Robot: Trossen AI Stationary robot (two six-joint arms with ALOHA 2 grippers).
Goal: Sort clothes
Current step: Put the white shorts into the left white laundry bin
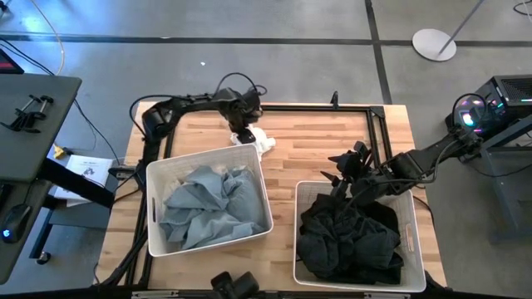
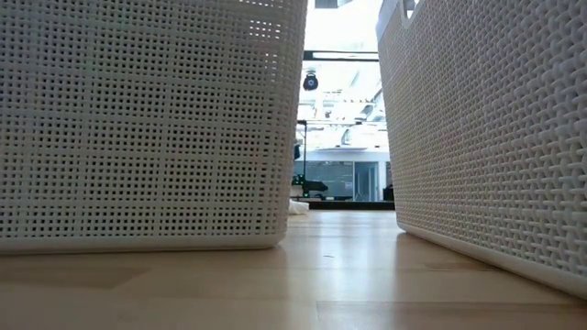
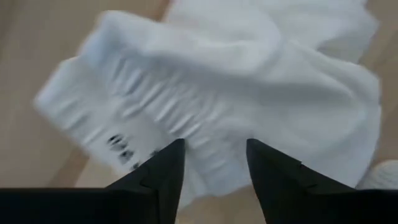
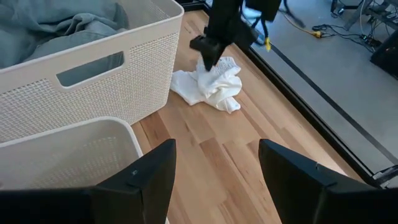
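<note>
A crumpled white garment [image 1: 263, 141] [image 4: 211, 87] lies on the wooden table behind the left basket, near the far edge. My left gripper [image 1: 243, 135] [image 3: 214, 149] points straight down right over it, fingers open, with the ribbed white cloth [image 3: 155, 99] filling the view beyond them. Pale blue-grey clothes [image 1: 204, 203] lie heaped in the left white basket [image 1: 154, 178]. Black clothes [image 1: 349, 237] fill the right white basket [image 1: 411, 249]. My right gripper [image 1: 345, 170] [image 4: 214, 149] hangs open above the right basket's far left corner, holding nothing. My left gripper comes at the white garment from above with its fingers [image 4: 207, 62] pointing down at the ribbed part [image 3: 186, 124]. The garment lies crumpled on the table. Whether the fingertips touch the cloth, I cannot tell.
The two baskets stand side by side, a strip of bare table [image 2: 339, 266] between them. A black frame rail [image 1: 316, 108] runs along the table's far edge, close behind the white garment. Bare wood [image 1: 332, 141] lies to the garment's right.
</note>
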